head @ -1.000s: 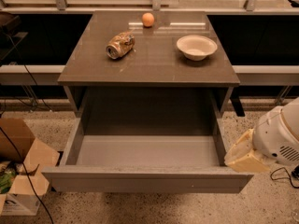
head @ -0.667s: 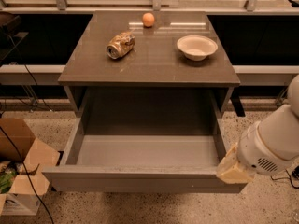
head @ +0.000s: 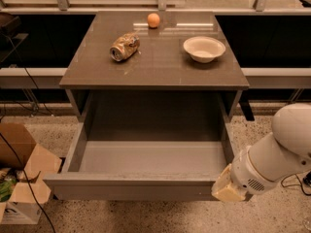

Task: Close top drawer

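The top drawer point(head: 131, 187) is a wide grey drawer pulled far out from under the brown-grey tabletop point(head: 160, 67). Its shallow grey box point(head: 150, 157) holds nothing. Its plain flat front faces the camera, low in the view. My gripper point(head: 227, 190) is at the lower right, on the end of the white arm point(head: 277, 154). Its cream tip lies against or just in front of the right end of the drawer front. The two lower drawer fronts are hidden behind the open drawer.
On the tabletop lie a crushed can point(head: 125, 46), an orange point(head: 153, 20) and a white bowl point(head: 204, 48). An open cardboard box point(head: 19, 178) stands on the speckled floor at the left. Cables run along the floor on both sides.
The arm has moved left and down from the right edge, bringing the gripper to the right end of the drawer front. The drawer has not moved.
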